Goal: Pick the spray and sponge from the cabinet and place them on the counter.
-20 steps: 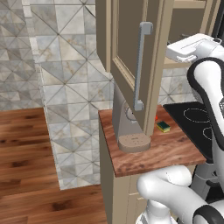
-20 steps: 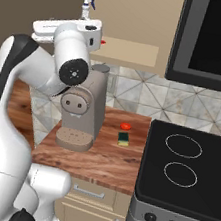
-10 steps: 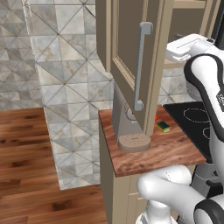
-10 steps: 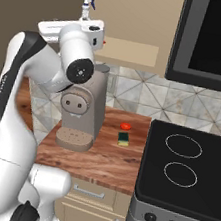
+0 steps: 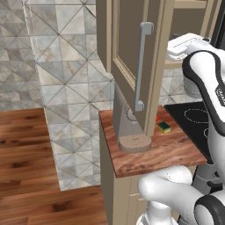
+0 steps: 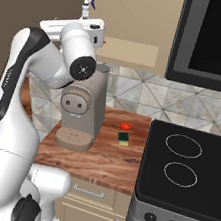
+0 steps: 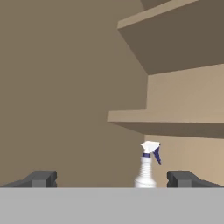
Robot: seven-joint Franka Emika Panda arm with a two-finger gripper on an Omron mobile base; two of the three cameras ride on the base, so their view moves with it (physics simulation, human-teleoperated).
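With your gripper [image 7: 111, 179] wide open, take the spray [image 7: 147, 168] by its rounded body (probably light, slick and tippy), not the thin neck.

The two dark grey finger tips of the gripper [image 7: 112, 179] stand wide apart along the bottom, one at about 8 o'clock and one at about 4 o'clock. Between them, nearer the 4 o'clock tip, a small white plastic spray bottle [image 7: 147, 171] with a white trigger head and a dark blue lever stands upright at about 5 o'clock. Around it is the beige-tan wooden cabinet interior [image 7: 65, 87], with a tan shelf [image 7: 175, 117] jutting out at 3 o'clock above the bottle.
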